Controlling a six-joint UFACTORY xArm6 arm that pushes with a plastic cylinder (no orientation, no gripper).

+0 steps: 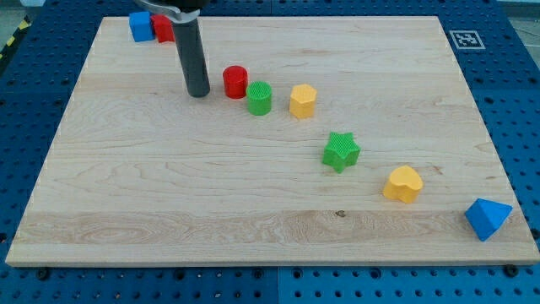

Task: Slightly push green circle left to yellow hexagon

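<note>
The green circle (260, 98) stands on the wooden board a little above its middle. The yellow hexagon (303, 100) is just to its right, with a small gap between them. A red circle (235, 82) touches the green circle on its upper left. My tip (199, 93) rests on the board left of the red circle, a short way from it and further left of the green circle.
A green star (341, 151) lies below and right of the hexagon. A yellow heart (403, 183) and a blue triangle (487, 218) lie toward the lower right. A blue block (140, 26) and a red block (164, 29) sit at the top left, behind the rod.
</note>
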